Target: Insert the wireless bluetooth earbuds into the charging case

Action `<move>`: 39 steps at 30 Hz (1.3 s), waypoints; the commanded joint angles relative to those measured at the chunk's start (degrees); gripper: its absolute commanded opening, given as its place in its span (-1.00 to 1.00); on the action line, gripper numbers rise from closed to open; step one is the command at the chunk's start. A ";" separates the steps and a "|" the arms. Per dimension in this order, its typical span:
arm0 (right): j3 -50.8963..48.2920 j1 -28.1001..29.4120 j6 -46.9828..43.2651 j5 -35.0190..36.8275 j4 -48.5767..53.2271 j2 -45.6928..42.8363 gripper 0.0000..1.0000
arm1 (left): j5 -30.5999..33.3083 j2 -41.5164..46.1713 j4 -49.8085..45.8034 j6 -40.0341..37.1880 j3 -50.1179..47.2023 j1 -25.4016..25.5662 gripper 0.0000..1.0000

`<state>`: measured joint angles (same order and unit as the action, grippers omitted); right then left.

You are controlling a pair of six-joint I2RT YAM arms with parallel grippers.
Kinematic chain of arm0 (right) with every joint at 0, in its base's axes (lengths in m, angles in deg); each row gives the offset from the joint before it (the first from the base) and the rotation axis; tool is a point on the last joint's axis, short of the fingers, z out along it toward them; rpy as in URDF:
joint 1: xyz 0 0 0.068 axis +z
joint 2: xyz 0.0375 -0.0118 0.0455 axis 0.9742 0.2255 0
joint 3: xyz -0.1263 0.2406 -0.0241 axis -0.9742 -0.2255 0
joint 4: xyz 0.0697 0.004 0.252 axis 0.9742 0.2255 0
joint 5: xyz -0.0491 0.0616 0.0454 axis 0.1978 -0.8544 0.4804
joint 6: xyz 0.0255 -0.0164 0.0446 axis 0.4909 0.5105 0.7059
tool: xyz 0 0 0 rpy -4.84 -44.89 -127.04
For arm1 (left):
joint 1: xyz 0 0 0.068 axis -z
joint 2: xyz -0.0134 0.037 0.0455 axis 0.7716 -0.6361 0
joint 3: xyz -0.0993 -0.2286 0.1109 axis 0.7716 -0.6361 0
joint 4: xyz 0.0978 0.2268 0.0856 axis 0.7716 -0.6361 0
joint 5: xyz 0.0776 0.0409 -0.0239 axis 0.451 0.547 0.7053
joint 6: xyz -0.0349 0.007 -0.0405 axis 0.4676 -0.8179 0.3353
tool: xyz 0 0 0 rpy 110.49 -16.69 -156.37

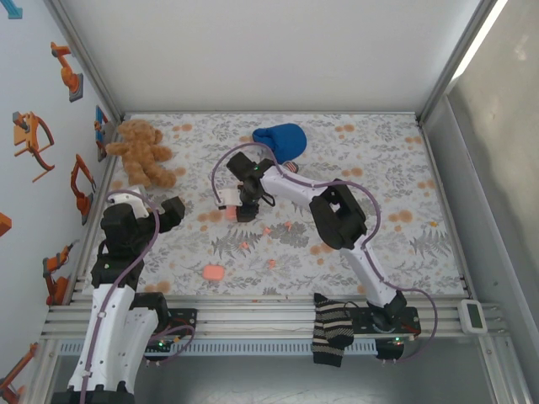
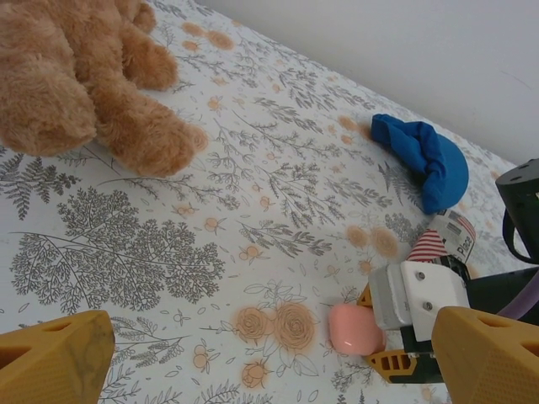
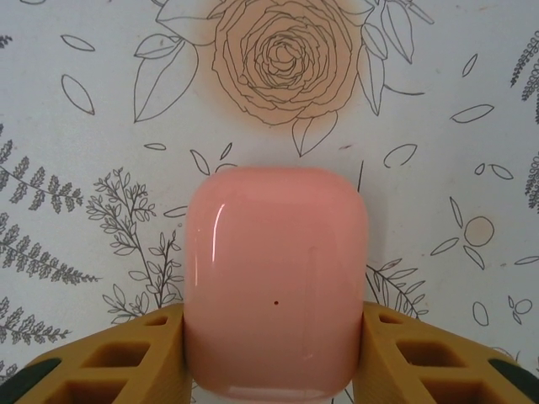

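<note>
Yellow fingers of the right gripper press both sides of the closed charging case, gripping it flat on the tablecloth. Left wrist: left gripper gapes wide, empty, case just ahead. Top: earbuds lie loose on the cloth near the case. Best grip is square and low so the smooth shell doesn't squirt out; lid likely needs opening first

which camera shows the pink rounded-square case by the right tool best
Right wrist: the glossy pink rounded-square plastic case sits large and sharp between the fingers of the right tool. Left wrist shows it small, beside that tool; top external, just a pink speck.
</note>
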<state>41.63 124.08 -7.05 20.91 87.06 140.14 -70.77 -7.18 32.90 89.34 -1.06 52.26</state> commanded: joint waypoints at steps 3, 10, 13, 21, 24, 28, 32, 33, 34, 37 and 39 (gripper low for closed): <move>-5.29 -0.33 1.79 -0.15 -5.51 -7.97 -0.18 | -0.47 0.48 -1.74 0.04 -0.01 -0.44 0.93; -18.30 -0.46 4.39 1.91 -16.80 -19.53 -0.20 | -3.89 1.29 -4.45 -0.45 0.92 -0.46 0.93; -22.93 -0.53 4.93 3.37 -19.45 -24.68 -0.20 | -6.83 0.81 -5.60 -0.88 2.01 -0.44 0.93; -33.99 -0.53 6.86 6.44 -25.83 -39.28 -0.20 | -22.25 -2.75 -2.41 0.91 5.42 -0.46 0.96; -36.88 -0.53 7.14 7.20 -26.73 -44.24 -0.20 | -31.12 -5.96 -0.07 1.64 7.34 -0.36 0.99; -38.25 -0.56 6.74 8.51 -24.82 -48.57 -0.20 | -39.80 -10.20 6.15 6.54 7.93 0.12 0.92; -40.41 -0.53 6.94 8.48 -24.46 -52.89 -0.20 | -41.56 -14.43 9.72 9.61 9.10 3.86 0.88; -41.10 -0.53 7.01 8.37 -24.63 -53.99 -0.20 | -41.35 -15.38 10.44 9.67 9.40 5.68 0.88; -41.71 -0.53 7.04 8.57 -24.74 -54.81 -0.20 | -41.16 -16.29 11.41 9.71 9.78 7.43 0.88; -43.28 -0.53 7.04 9.40 -24.51 -57.10 -0.20 | -40.82 -19.37 16.03 10.75 10.39 13.10 0.85; -44.04 -0.50 7.20 9.60 -24.22 -58.30 -0.20 | -40.22 -21.52 18.72 11.81 11.12 15.85 0.82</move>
<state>-1.29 123.93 -0.84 29.31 63.34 83.88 -109.32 -26.94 44.83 98.69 7.75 65.28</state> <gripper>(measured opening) 0.422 0.915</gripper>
